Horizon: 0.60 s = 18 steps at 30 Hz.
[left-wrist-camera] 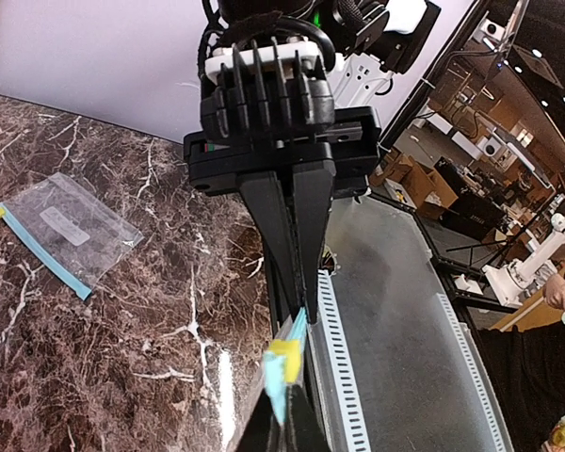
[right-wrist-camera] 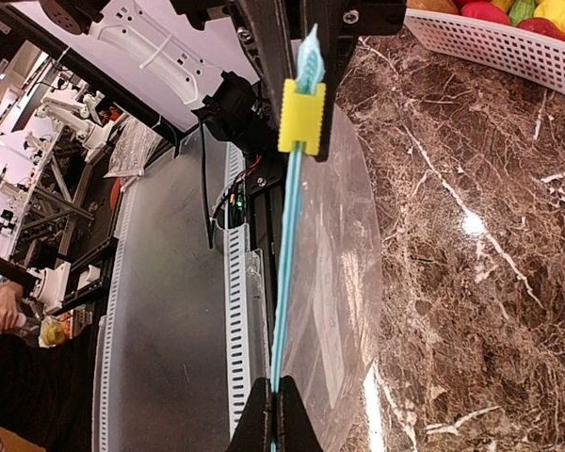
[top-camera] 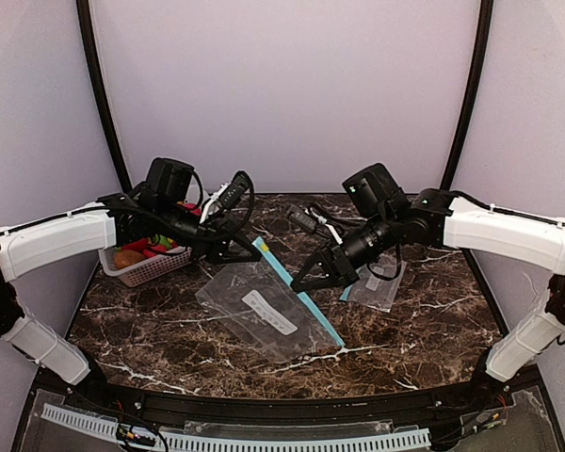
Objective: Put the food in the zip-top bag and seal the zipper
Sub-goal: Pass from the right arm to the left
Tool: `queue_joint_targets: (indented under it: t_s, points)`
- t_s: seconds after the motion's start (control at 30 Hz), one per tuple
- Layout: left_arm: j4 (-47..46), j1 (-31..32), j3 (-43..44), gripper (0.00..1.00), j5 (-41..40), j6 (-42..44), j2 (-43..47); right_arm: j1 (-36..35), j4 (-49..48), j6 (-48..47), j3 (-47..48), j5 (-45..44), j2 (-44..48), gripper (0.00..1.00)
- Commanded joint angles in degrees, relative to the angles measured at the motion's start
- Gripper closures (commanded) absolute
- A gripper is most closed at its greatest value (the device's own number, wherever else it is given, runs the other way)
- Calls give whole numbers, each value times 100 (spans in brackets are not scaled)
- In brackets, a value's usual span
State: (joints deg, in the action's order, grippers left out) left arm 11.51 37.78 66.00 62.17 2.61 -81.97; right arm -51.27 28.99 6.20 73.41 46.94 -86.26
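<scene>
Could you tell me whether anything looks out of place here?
Slightly odd: the left claw and right claw both pinch the zip-top bag by its zipper strip, yet it looks empty, with the food in the basket. A second bag lies nearby.

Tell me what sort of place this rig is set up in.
Probably a robotics lab or workshop. The marble-patterned table sits in a pale-walled booth; past its edge, the left wrist view shows cluttered workbenches and what looks like another white robot arm.
</scene>
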Motion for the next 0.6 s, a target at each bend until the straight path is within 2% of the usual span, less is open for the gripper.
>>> queue_joint_targets:
  t_s: [0.0, 0.03, 0.07, 0.2, 0.3, 0.47, 0.57]
  points:
    - [75, 27, 116, 99, 196, 68, -6, -50, 72, -101, 140, -66, -41, 100]
    - [77, 28, 111, 99, 192, 72, 5, -50, 73, -90, 139, -150, -28, 100]
    - [75, 34, 108, 99, 186, 72, 17, -50, 61, -73, 147, -249, -8, 96]
    - [104, 59, 98, 99, 173, 112, 16, -50, -497, 242, -21, -729, 264, 68]
    - [157, 103, 102, 99, 164, 151, -2, -50, -1298, 675, -272, -1193, 547, 56]
    - [275, 218, 142, 99, 151, 244, -72, -68, -2285, 1042, -536, -1368, 713, 55]
    - [354, 249, 171, 99, 128, 283, -85, -95, -2445, 1074, -429, -1274, 567, 57]
